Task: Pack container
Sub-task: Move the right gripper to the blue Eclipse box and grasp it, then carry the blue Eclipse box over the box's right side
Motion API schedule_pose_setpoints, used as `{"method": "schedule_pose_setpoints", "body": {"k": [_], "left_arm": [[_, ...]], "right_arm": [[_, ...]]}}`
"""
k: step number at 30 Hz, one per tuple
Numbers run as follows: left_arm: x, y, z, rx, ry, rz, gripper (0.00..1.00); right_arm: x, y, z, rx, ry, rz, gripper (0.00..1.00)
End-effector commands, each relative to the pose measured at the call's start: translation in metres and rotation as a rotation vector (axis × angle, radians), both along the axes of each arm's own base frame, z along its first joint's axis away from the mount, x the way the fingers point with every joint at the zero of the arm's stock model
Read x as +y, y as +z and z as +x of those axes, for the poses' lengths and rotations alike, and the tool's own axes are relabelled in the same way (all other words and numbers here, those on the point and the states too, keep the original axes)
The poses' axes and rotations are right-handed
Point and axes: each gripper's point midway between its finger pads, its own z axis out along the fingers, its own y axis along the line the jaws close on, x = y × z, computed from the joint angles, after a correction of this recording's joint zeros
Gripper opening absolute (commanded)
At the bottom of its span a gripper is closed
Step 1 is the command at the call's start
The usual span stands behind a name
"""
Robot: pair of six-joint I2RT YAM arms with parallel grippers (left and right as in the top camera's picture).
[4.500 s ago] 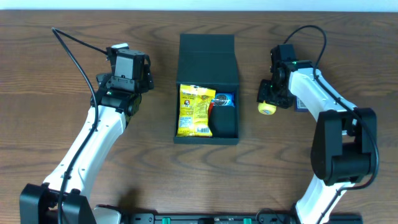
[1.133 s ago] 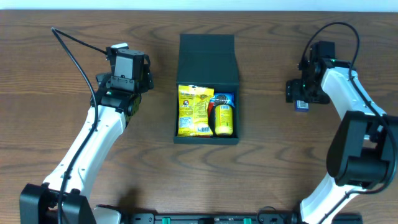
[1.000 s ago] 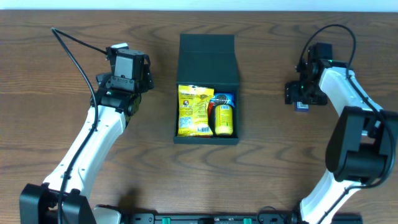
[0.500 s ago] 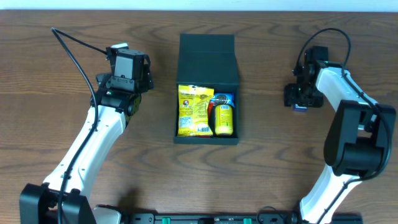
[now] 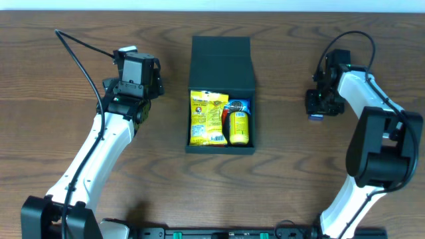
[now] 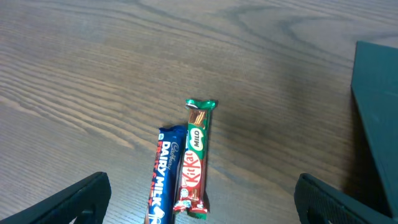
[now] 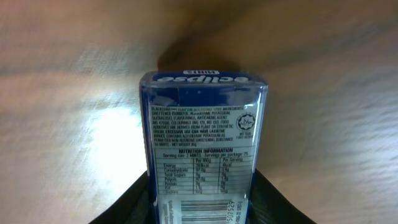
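The container, a dark teal-black box, sits open at the table's middle with its flap lid laid back. It holds a yellow snack packet, a yellow tube and a blue packet. My right gripper is to its right, shut on a blue Eclipse mints box that it is lifting off the table; a jaw presses each long side. My left gripper is open above a Dairy Milk bar and a Milo KitKat bar, left of the container.
In the overhead view the left gripper hides both chocolate bars. Bare wooden table surrounds the container. The right arm's base stands at the front right, the left arm's at the front left.
The yellow tube that my right gripper held beside the container now lies inside it. The right arm moved right to the mints box and closed on it. The left arm has not moved.
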Motion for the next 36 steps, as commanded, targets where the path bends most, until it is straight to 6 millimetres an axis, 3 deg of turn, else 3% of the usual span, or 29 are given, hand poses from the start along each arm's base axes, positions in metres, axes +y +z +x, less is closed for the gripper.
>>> {"method": "schedule_pose_setpoints", "body": {"k": [1, 2, 6, 11, 15, 19, 26, 30, 36], "left_arm": [[0.002, 0.008, 0.002, -0.017, -0.005, 0.008, 0.95], [0.002, 0.008, 0.002, -0.017, -0.005, 0.008, 0.96], [0.002, 0.008, 0.002, -0.017, -0.005, 0.008, 0.95], [0.002, 0.008, 0.001, -0.017, -0.005, 0.008, 0.95], [0.002, 0.008, 0.001, -0.016, -0.005, 0.009, 0.95], [0.002, 0.007, 0.0, -0.011, -0.005, 0.01, 0.96], [0.002, 0.007, 0.0, -0.011, -0.005, 0.01, 0.96], [0.002, 0.007, 0.0, -0.01, -0.005, 0.01, 0.95], [0.002, 0.007, 0.0, -0.01, -0.005, 0.01, 0.96]], "right_arm": [[0.011, 0.019, 0.013, -0.012, -0.005, 0.056, 0.08], [0.015, 0.031, 0.018, -0.013, 0.006, 0.06, 0.02], [0.039, 0.076, 0.033, -0.035, 0.041, 0.067, 0.01], [0.094, 0.12, 0.039, -0.076, 0.153, 0.076, 0.01], [0.148, 0.131, 0.021, -0.058, 0.243, 0.09, 0.02], [0.181, 0.128, -0.013, 0.038, 0.273, 0.062, 0.02], [0.19, 0.126, -0.046, 0.102, 0.238, -0.128, 0.02], [0.18, 0.124, -0.057, 0.095, 0.106, -0.264, 0.02], [0.194, 0.13, -0.065, 0.002, 0.076, -0.394, 0.02]]}}
